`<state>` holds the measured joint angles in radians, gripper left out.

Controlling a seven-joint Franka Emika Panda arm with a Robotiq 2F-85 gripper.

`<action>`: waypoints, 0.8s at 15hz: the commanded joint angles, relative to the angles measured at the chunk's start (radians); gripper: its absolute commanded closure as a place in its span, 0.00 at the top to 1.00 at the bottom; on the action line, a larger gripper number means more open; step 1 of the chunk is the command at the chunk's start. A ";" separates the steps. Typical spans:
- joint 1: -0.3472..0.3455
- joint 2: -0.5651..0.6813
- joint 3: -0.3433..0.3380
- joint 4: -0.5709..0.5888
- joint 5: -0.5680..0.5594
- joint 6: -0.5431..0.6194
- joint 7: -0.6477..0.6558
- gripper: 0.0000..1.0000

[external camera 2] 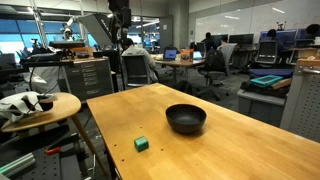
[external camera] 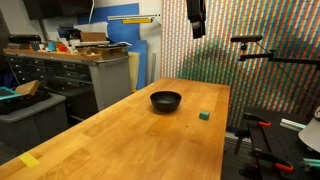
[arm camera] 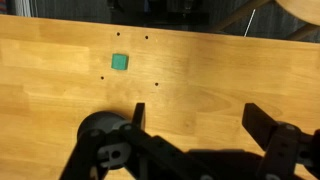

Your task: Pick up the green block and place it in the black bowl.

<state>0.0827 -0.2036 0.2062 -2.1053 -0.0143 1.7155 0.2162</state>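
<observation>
The green block is a tiny cube on the wooden table, a little way from the black bowl. Both also show in an exterior view, the block near the table's front edge and the bowl behind it. In the wrist view the block lies far ahead at the upper left; the bowl is at the lower left of that view. My gripper is open and empty, held high above the table. It shows at the top of both exterior views.
A yellow tape patch sits at a table corner. Cabinets and a workbench stand beyond the table. A round side table with a white object stands beside it. A camera tripod stands off the table's edge.
</observation>
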 commanded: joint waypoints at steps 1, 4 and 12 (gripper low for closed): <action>0.016 0.002 -0.015 0.005 -0.003 -0.002 0.003 1.00; 0.016 -0.001 -0.014 0.008 -0.003 -0.002 0.003 1.00; 0.013 -0.009 -0.020 -0.039 0.003 0.020 0.020 1.00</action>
<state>0.0828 -0.2006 0.2021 -2.1180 -0.0143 1.7160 0.2166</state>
